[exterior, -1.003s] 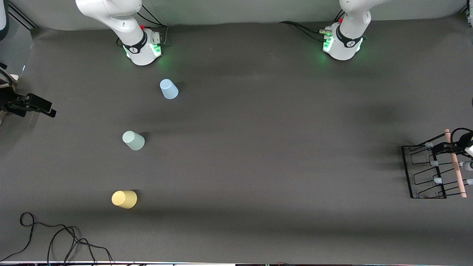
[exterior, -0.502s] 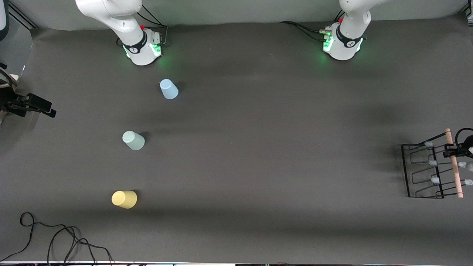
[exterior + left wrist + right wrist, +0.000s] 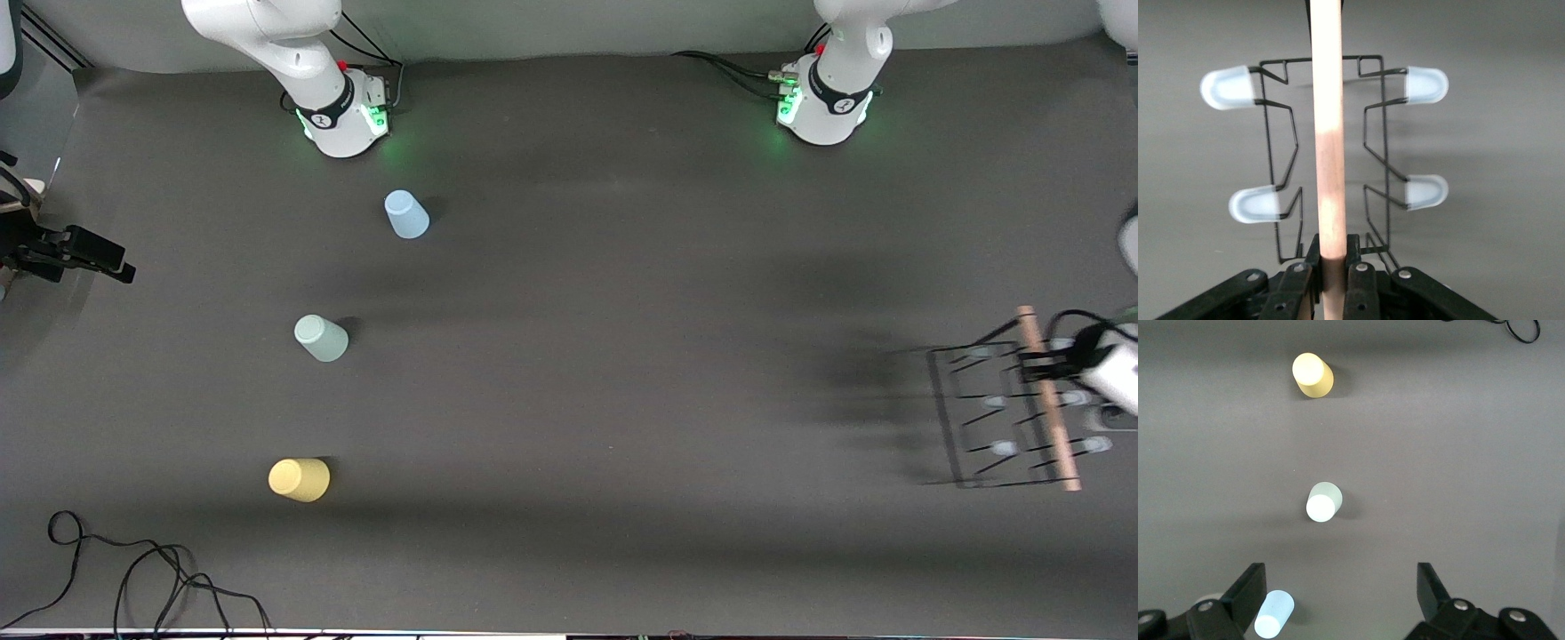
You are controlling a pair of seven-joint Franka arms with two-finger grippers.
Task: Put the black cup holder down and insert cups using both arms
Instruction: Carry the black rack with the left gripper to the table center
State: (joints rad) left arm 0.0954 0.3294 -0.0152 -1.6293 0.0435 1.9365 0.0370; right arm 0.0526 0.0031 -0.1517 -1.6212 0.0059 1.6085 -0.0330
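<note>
My left gripper [image 3: 1036, 364] is shut on the light wooden rod handle [image 3: 1328, 133] of the black cup holder [image 3: 944, 418], near the left arm's end of the table. The wire rack [image 3: 1385, 133] hangs below the rod with its pale pegs [image 3: 1231, 88] sticking out sideways. Three cups stand upside down toward the right arm's end: light blue [image 3: 407, 215], mint green [image 3: 321, 338] and yellow [image 3: 300, 479]. My right gripper [image 3: 1341, 587] is open high over the table, with nothing between its fingers. Its wrist view shows the blue cup [image 3: 1274, 614], the mint cup [image 3: 1323, 501] and the yellow cup [image 3: 1313, 375] below.
The two arm bases [image 3: 342, 111] [image 3: 827, 102] stand along the edge farthest from the front camera. My black right gripper juts in at the right arm's end. A loose black cable [image 3: 133, 569] lies near the front corner there.
The left gripper has closed on the rod handle. The holder has come up off the table and shifted a little toward the table's middle. The cups have not moved.
</note>
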